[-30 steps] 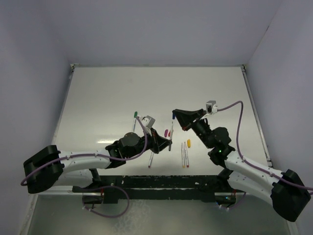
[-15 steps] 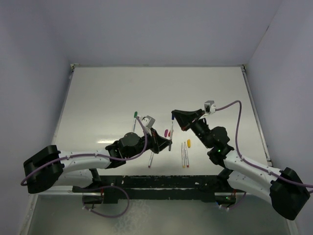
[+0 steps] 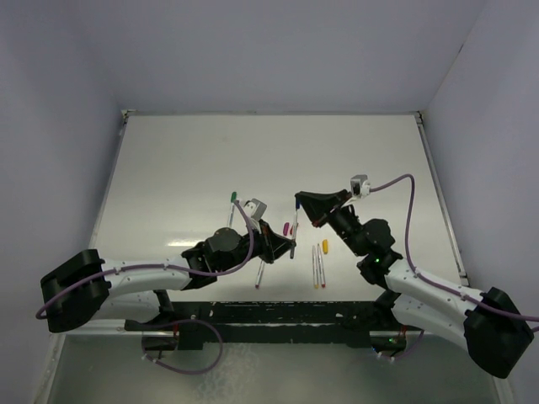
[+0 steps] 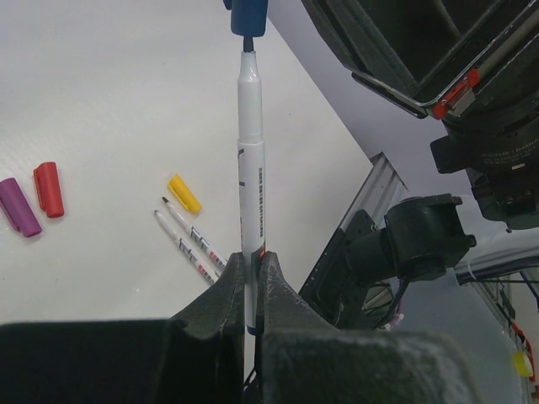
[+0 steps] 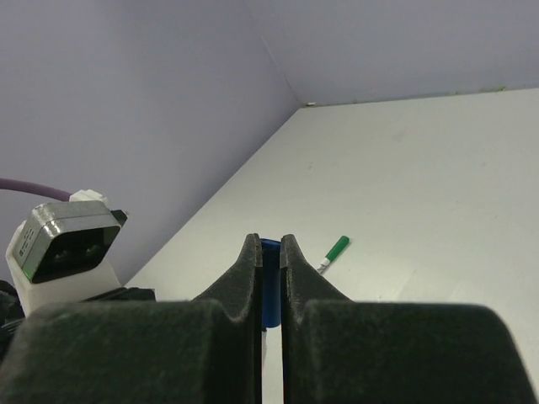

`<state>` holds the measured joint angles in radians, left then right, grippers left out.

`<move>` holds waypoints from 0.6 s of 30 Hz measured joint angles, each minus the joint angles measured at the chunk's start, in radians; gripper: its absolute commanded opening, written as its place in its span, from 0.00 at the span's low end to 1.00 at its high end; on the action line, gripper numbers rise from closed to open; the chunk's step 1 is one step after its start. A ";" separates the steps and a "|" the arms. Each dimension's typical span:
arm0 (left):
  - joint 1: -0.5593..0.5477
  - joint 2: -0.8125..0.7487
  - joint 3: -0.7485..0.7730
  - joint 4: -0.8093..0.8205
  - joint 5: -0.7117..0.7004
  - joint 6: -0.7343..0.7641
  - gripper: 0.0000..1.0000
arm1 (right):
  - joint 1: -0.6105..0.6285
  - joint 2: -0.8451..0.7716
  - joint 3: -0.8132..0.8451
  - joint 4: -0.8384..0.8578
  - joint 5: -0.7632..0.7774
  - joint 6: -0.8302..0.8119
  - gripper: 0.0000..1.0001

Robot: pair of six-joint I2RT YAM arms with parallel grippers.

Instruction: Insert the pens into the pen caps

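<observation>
White, smooth-barrelled pen (image 4: 251,168) juts straight out from the matte black fingers of the left gripper (image 4: 251,271), clamped near its rear end. Its dark nib sits just at the mouth of the stubby blue cap (image 4: 249,13), pinched tight by the right gripper (image 5: 269,252). Red cap (image 4: 48,189), magenta cap (image 4: 18,206) and yellow cap (image 4: 184,193) lie on the pale table (image 3: 185,160) beside two bare pens (image 4: 192,246).

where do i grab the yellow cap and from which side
Across the middle of the yellow cap, coming straight down from above: it lies flat on the table, and two pens lie close beside it, so a sideways approach would likely knock them.
</observation>
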<state>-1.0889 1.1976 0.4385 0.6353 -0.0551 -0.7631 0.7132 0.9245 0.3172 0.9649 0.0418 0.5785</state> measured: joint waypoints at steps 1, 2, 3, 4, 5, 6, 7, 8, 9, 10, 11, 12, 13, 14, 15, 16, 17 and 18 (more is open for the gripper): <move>0.000 0.001 0.000 0.000 -0.001 0.000 0.00 | 0.000 0.000 -0.002 0.002 -0.001 0.000 0.00; 0.000 0.002 0.000 0.000 -0.001 0.000 0.00 | 0.000 -0.001 -0.006 0.005 -0.002 0.002 0.00; 0.000 0.004 0.000 0.000 -0.001 0.000 0.00 | 0.000 -0.002 -0.009 0.007 -0.003 0.003 0.00; 0.000 0.006 0.000 0.000 -0.002 0.000 0.00 | 0.000 -0.002 -0.012 0.008 -0.004 0.005 0.00; 0.000 0.010 0.000 0.001 -0.002 0.000 0.00 | 0.000 -0.002 -0.014 0.009 -0.004 0.006 0.00; 0.000 0.013 0.000 0.003 -0.002 0.000 0.00 | 0.000 -0.002 -0.016 0.008 -0.005 0.007 0.00; 0.000 0.017 0.000 0.005 -0.002 0.000 0.00 | 0.000 -0.002 -0.018 0.010 -0.005 0.008 0.00; 0.000 0.020 0.000 0.006 -0.002 0.000 0.00 | 0.000 -0.002 -0.019 0.010 -0.005 0.010 0.00; 0.000 0.022 0.000 0.007 -0.002 0.000 0.00 | 0.000 -0.002 -0.021 0.013 -0.006 0.013 0.00; 0.000 0.024 0.000 0.007 -0.002 0.000 0.00 | 0.000 -0.002 -0.025 0.014 -0.007 0.014 0.00; 0.000 0.024 0.000 0.007 -0.002 0.000 0.00 | 0.000 -0.002 -0.028 0.014 -0.007 0.016 0.00; 0.000 0.026 0.000 0.008 -0.002 0.000 0.00 | 0.000 -0.002 -0.032 0.015 -0.007 0.018 0.00; 0.000 0.027 0.000 0.011 -0.003 0.000 0.00 | 0.000 -0.002 -0.035 0.014 -0.007 0.022 0.00; 0.000 0.027 0.000 0.013 -0.005 0.000 0.00 | 0.000 -0.002 -0.039 0.016 -0.007 0.025 0.00; 0.000 0.027 0.000 0.014 -0.005 0.000 0.00 | 0.000 -0.002 -0.042 0.018 -0.007 0.026 0.00; 0.000 0.027 0.000 0.015 -0.006 0.000 0.00 | 0.000 -0.002 -0.048 0.021 -0.008 0.032 0.00; 0.000 0.027 0.000 0.015 -0.006 0.000 0.00 | 0.000 -0.002 -0.051 0.022 -0.008 0.035 0.00; 0.000 0.028 0.000 0.015 -0.006 0.000 0.00 | 0.000 -0.002 -0.056 0.028 -0.007 0.040 0.00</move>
<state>-1.0889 1.2259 0.4385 0.6502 -0.0612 -0.7631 0.7132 0.9222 0.2607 0.9928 0.0345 0.6186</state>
